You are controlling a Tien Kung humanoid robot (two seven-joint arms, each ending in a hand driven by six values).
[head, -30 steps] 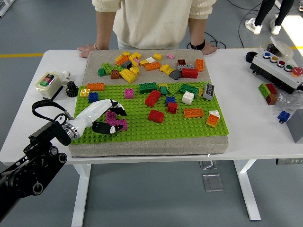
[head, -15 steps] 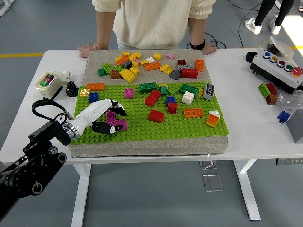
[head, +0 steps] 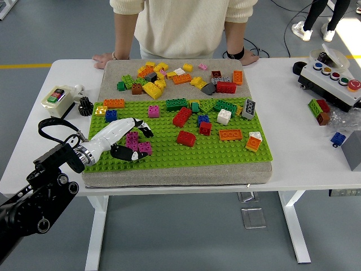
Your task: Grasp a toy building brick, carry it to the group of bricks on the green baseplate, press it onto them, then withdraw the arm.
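The robot's left hand (head: 125,141) rests on the green baseplate (head: 169,149), fingers curled around magenta bricks (head: 138,143) at its near-left. Pressing seems done; withdrawing the arm remains.

Grey floor (head: 56,34) w/ yellow line (head: 25,66); white table (head: 304,158); cables (head: 285,28) on floor.

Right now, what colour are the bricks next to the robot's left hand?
Magenta: the small brick cluster beside the left hand on the green baseplate, in the head view.
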